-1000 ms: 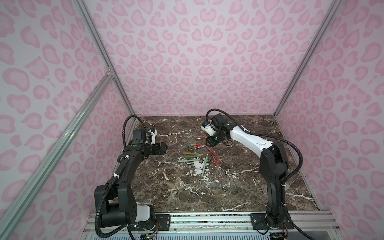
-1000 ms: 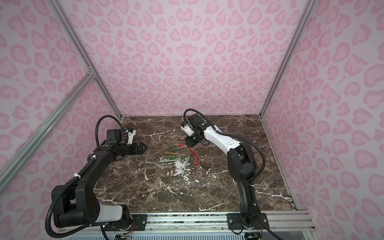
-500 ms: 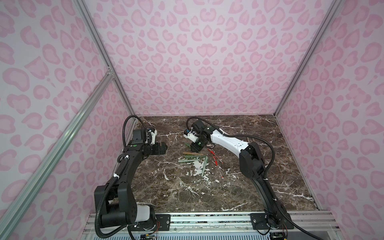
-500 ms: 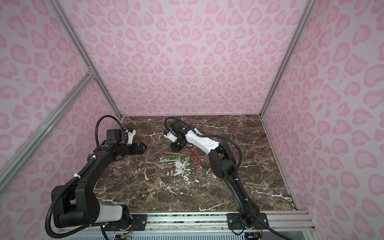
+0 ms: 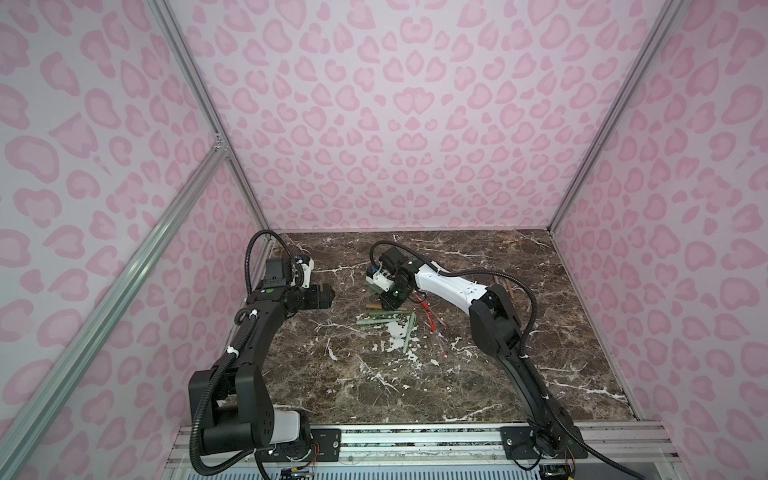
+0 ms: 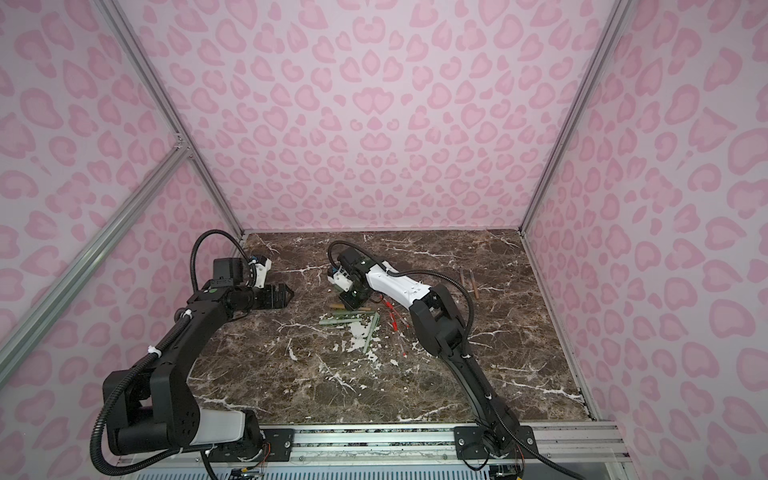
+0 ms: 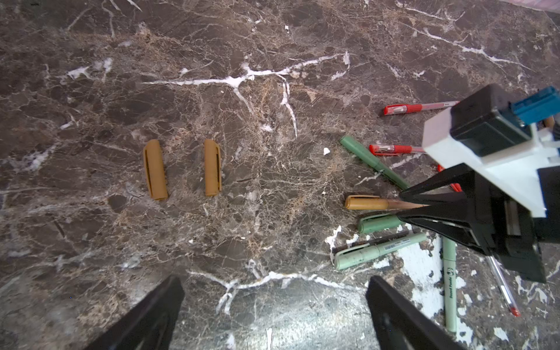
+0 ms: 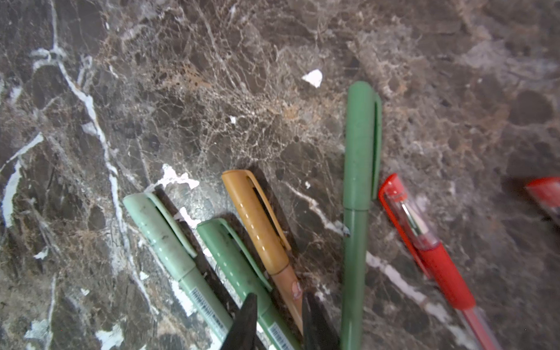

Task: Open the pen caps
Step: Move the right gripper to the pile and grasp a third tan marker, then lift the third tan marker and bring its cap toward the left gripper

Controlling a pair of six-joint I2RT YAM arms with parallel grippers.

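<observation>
- Marble, brown with white veins, made up the tabletop (image 5: 374, 386) I was working over, closed in by pink spotted walls (image 5: 395, 124).
- My left arm (image 5: 257, 332) reached up the left side of the table, and my right arm (image 5: 451, 289) stretched across to the middle.
- On my left wrist feed the left gripper (image 7: 272, 280) hung over bare marble with its jaws spread wide and nothing between them.
- My right gripper (image 8: 278, 298) was down at the cluster of pens, jaws a little apart and astride the barrel of the tan pen (image 8: 285, 278). The barrel lay against one finger with a gap to the other, so I saw no clamp on it.
- Fanned beside the tan pen lay a pale green pen (image 8: 181, 266), a mid green pen (image 8: 239, 272), a dark green pen (image 8: 357, 227) and a red pen (image 8: 436, 260).
- Two thin brown barrels (image 6: 474, 284) lay side by side well off to the right, apart from everything else.
- The tan cap (image 8: 257, 218) sat on its pen, clip up, just ahead of the right gripper's fingertips.
- The green caps (image 8: 362, 145) and the red cap (image 8: 397, 197) were likewise on their pens.
- Two loose tan caps (image 7: 155, 169) lay parallel, near each other but not touching, on open marble well apart from the cluster and ahead of the left gripper.
</observation>
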